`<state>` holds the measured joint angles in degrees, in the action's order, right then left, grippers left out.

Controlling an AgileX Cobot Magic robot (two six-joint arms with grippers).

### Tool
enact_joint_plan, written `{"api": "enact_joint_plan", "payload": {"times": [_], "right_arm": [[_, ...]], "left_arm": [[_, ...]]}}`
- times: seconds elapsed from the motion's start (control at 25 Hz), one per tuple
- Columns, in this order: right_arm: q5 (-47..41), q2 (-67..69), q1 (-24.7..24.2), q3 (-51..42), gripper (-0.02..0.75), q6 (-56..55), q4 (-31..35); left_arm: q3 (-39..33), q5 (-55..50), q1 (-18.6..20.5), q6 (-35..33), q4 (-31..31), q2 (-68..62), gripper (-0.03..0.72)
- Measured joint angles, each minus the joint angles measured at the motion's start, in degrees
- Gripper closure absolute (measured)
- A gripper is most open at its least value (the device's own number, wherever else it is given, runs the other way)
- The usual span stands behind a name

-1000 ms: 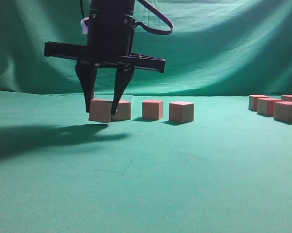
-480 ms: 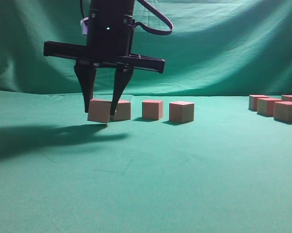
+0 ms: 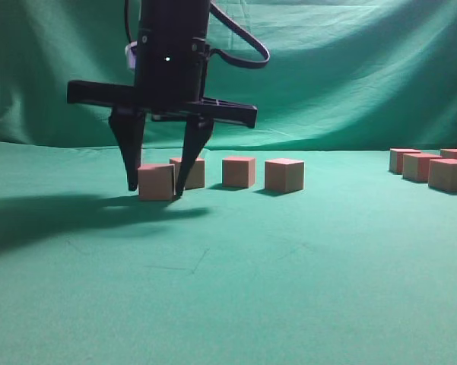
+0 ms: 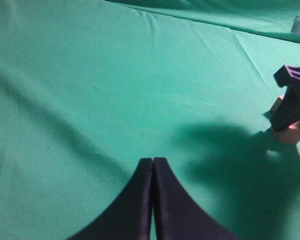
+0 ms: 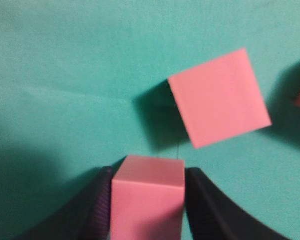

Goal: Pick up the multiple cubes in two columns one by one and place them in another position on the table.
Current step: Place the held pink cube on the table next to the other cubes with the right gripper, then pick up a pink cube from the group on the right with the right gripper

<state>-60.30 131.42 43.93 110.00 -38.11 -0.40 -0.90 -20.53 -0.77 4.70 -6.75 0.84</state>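
1. Compared with the earlier exterior frames, the cube between the right gripper's fingers has gone from tilted and lifted to resting flat on the table, and the fingers now stand wider.
2. Exterior view: the right gripper [image 3: 156, 179] hangs over the left part of the table [image 3: 236, 289], reaching in from above. Its two black fingers straddle the front cube [image 3: 156, 182], with a slight gap on each side, so the claw looks released. A second cube [image 3: 192, 172] sits just behind it, then two more cubes [image 3: 239, 171] [image 3: 284, 175] in a row to the right. A separate group of cubes [image 3: 433, 168] lies at the far right edge.
3. Left wrist view: the left gripper [image 4: 152, 165] is clenched, fingertips pressed together above bare green cloth, grasping nothing. The right gripper's dark fingers and a cube [image 4: 289, 134] show at the right edge.
4. Right wrist view: the front cube [image 5: 147, 200] sits between the ribbed finger pads [image 5: 101, 200], with another cube [image 5: 218, 97] beyond it on the table [image 5: 65, 65].
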Motion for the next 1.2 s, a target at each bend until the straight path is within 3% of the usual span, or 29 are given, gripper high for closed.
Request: {"api": "enact_joint_plan", "payload": {"times": [0.16,0.2,0.4,0.56,0.6,0.84,0.92,0.96,1.2], "right_arm": [[-0.06,0.34,0.00,0.00,0.360,1.15,0.22],[-0.06,0.34,0.00,0.00,0.293,1.38,0.22],[-3.39,0.34,0.00,2.11,0.127,2.80,0.22],[-8.93,0.36,0.00,8.65,0.141,3.78,-0.58],[-9.48,0.46,0.00,10.90,0.101,4.63,-0.71],[-10.73,-0.93,0.00,22.02,0.115,12.52,-0.16],[-10.87,-3.39,0.00,23.34,0.115,15.77,-0.06],[-11.01,-4.73,0.00,23.45,0.172,17.24,-0.06],[-11.83,-16.35,0.00,23.53,0.169,22.30,-4.54]], "left_arm": [[0.00,0.00,0.00,0.00,0.00,0.00,0.688],[0.00,0.00,0.00,0.00,0.00,0.00,0.688],[0.00,0.00,0.00,0.00,0.00,0.00,0.688],[0.00,0.00,0.00,0.00,0.00,0.00,0.688],[0.00,0.00,0.00,0.00,0.00,0.00,0.688],[0.00,0.00,0.00,0.00,0.00,0.00,0.688],[0.00,0.00,0.00,0.00,0.00,0.00,0.688],[0.00,0.00,0.00,0.00,0.00,0.00,0.688],[0.00,0.00,0.00,0.00,0.00,0.00,0.688]]}}
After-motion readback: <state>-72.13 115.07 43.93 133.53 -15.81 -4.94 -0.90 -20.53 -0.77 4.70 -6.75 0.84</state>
